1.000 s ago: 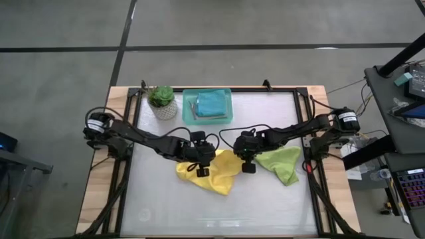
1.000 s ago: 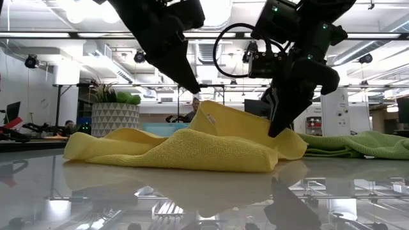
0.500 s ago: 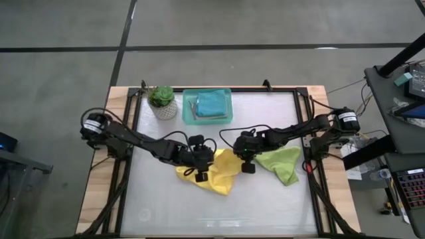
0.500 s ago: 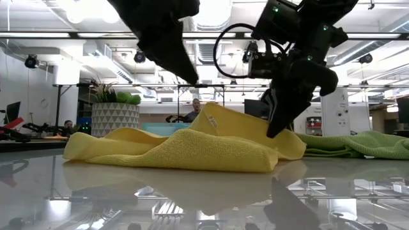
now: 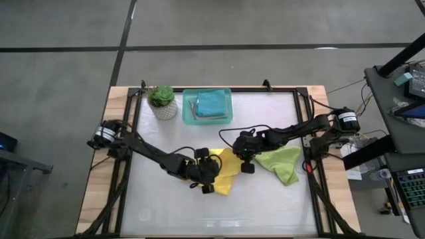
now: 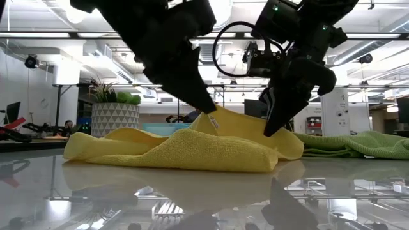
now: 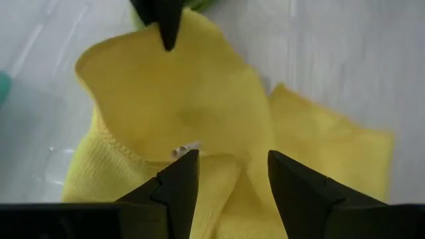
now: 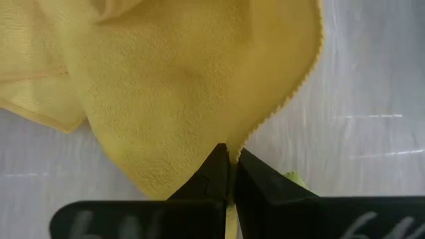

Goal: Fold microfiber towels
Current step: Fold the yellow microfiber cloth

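A pale, glossy table (image 5: 166, 199) in a wooden frame stands on a grey concrete floor, with an open workshop visible beyond it in the low view. Near the table's middle lies a crumpled yellow microfiber towel (image 5: 226, 174), partly doubled over itself with one flap raised. Just beside it toward the right arm lies a lime green microfiber towel (image 5: 281, 162), flat and loose. At the far edge a rigid teal rectangular tray (image 5: 188, 110) holds a folded teal-blue towel (image 5: 212, 103), and a small potted succulent in a white patterned pot (image 5: 161, 101) stands next to it.

The likeliest trouble is the yellow towel dragging instead of folding. The right arm pinches only a thin edge, so a pull could slip it free, and the raised flap could flop back unevenly. The left arm may also gather two layers at once where the cloth is already bunched, which would spoil the fold. The green towel lies close enough to be snagged by the right arm.

The left gripper (image 7: 232, 174) hangs low over the yellow towel's near side, jaws partly open with nothing between them, its tips right at the fabric. The right gripper (image 8: 232, 161) has its jaws pressed fully together on the yellow towel's edge, holding that corner up.
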{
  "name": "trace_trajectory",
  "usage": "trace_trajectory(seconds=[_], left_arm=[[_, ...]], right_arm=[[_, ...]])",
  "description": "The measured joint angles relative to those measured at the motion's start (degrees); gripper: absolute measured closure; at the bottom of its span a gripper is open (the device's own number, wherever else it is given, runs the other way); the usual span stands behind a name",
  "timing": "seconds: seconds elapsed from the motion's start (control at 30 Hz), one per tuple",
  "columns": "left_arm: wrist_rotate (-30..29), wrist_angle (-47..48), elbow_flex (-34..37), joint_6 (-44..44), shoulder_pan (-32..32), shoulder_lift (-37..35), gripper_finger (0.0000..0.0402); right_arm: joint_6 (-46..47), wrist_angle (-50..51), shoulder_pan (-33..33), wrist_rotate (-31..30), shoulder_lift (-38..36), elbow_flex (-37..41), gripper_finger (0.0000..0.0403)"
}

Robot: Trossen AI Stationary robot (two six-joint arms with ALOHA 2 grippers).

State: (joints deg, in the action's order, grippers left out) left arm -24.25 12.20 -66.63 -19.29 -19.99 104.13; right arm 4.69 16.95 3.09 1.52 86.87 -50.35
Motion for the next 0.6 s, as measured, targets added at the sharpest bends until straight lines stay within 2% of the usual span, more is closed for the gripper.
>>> trace_trajectory(seconds=[0.13, 0.37, 0.6], left_arm=[[0.0, 3.0, 0.4, -3.1, -0.3, 0.0, 0.0237], [-0.1, -0.4, 0.4, 6.1, -0.3, 1.5, 0.0237], [-0.1, 1.1, 0.4, 6.6, 1.1, 3.2, 0.0237]], right_arm=[[-0.2, -0.7, 0.0, 0.0, 0.0, 0.0, 0.0394], [-0.9, -1.2, 0.0, 0.0, 0.0, 0.0, 0.0394], [-0.9, -1.6, 0.0, 0.0, 0.0, 0.0, 0.0394]])
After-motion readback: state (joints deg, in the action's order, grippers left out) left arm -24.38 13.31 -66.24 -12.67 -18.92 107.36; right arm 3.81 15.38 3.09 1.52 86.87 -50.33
